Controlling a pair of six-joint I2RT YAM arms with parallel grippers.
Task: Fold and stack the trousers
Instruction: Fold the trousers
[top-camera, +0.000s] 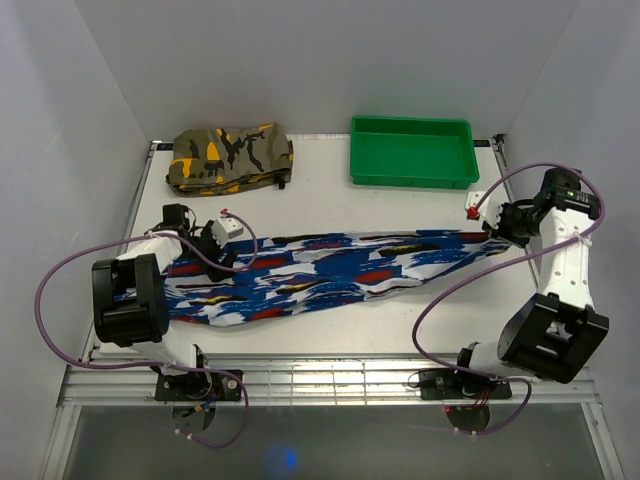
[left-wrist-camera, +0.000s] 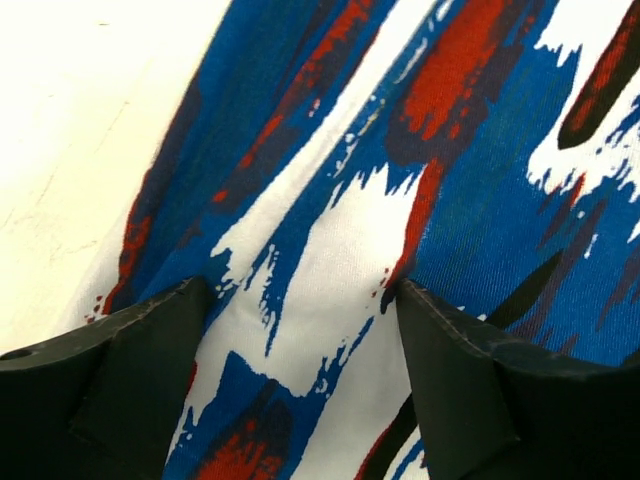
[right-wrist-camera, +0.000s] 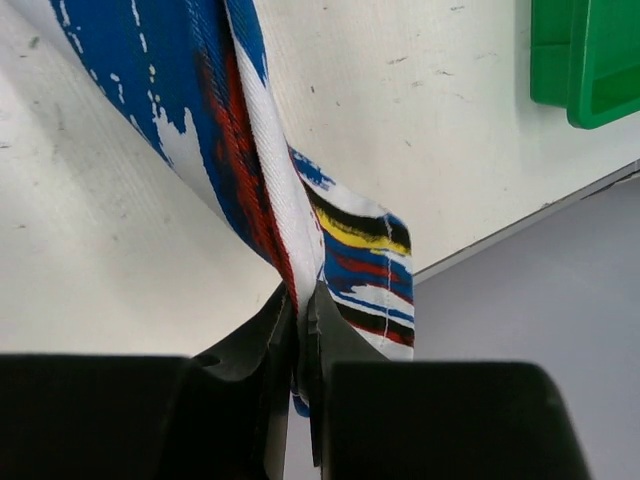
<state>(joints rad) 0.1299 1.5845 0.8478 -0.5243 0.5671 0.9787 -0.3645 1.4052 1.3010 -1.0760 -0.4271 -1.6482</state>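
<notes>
The trousers (top-camera: 340, 270), blue print with white, red and black streaks, lie stretched in a long band across the table from left to right. My left gripper (top-camera: 215, 242) is at their left end. In the left wrist view it (left-wrist-camera: 300, 300) is open, its fingers (left-wrist-camera: 140, 370) spread wide on the fabric (left-wrist-camera: 480, 180). My right gripper (top-camera: 490, 222) is at the right end. In the right wrist view it (right-wrist-camera: 300, 300) is shut on a bunched edge of the trousers (right-wrist-camera: 200, 100), lifted well off the table.
An olive camouflage folded garment (top-camera: 230, 155) lies at the back left. A green tray (top-camera: 412, 122) stands at the back right and also shows in the right wrist view (right-wrist-camera: 585, 60). The table's right edge (right-wrist-camera: 530, 225) is close to my right gripper.
</notes>
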